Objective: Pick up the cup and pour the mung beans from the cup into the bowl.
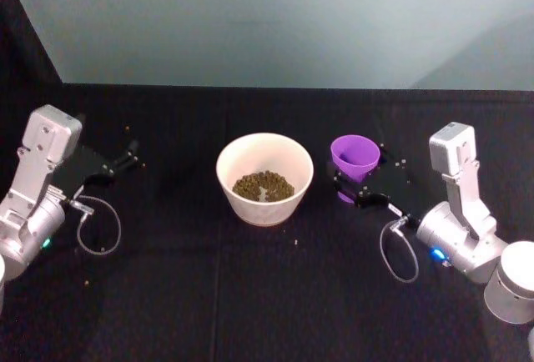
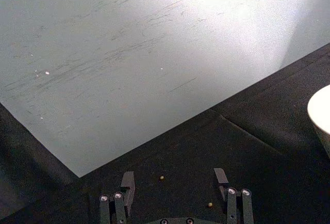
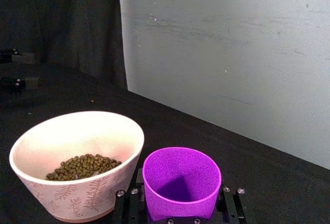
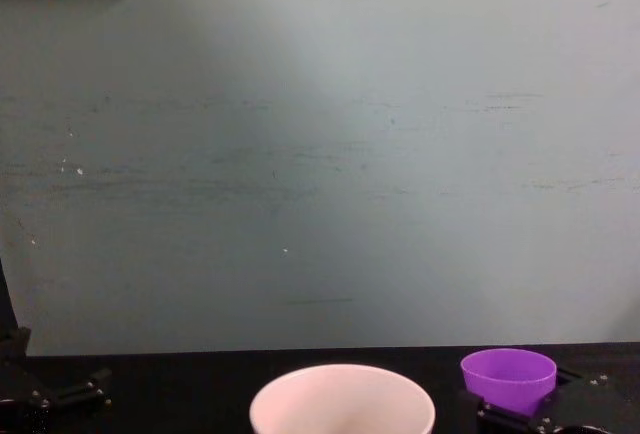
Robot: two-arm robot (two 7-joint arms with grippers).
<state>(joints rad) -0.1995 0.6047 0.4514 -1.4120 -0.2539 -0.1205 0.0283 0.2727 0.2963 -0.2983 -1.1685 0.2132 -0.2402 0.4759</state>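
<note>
Black tabletop against scuffed pale wall

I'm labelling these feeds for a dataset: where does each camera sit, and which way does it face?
Head: above, looking down at the bowl, mung beans and cup; both arms show.
Chest: low, facing the wall across the table; the bowl's rim and the cup show.
Left wrist: behind the open left claw, over the black table.
Right wrist: behind the right claw, which holds the cup beside the bowl.
Every view shares the bowl.

Smooth plastic cup, matt tablecloth
</note>
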